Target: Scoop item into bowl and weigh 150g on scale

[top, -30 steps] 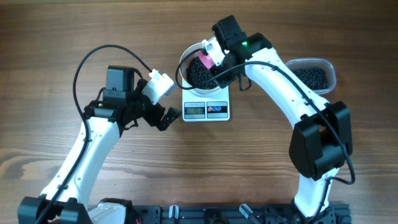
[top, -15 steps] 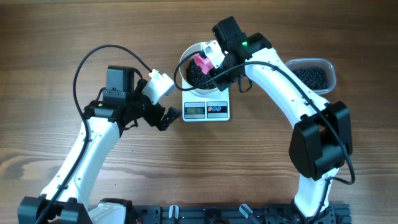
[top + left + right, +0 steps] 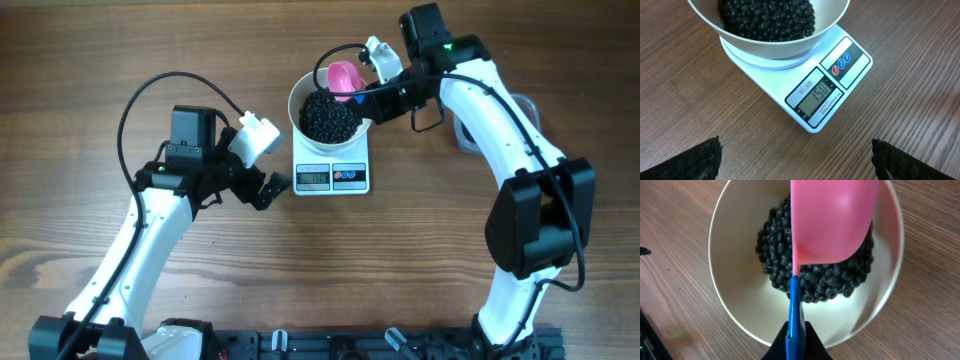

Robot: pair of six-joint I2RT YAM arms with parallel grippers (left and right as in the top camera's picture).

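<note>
The right jaws are pressed together on the blue handle [image 3: 794,305] of the pink scoop [image 3: 832,220], whose cup hangs just ahead of them over the beans [image 3: 825,282] in the white bowl [image 3: 737,312]. The left jaws stand spread wide, the scale [image 3: 840,80] carrying the bowl ahead between them, untouched, its display [image 3: 816,95] reading 150. The left wrist view cuts off the bowl's far rim, and the right arm hides most of the clear tub [image 3: 463,132].

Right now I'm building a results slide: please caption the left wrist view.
White bowl of black beans on the SF-400 scale, display reading 150, open left fingers framing the bottom.
</note>
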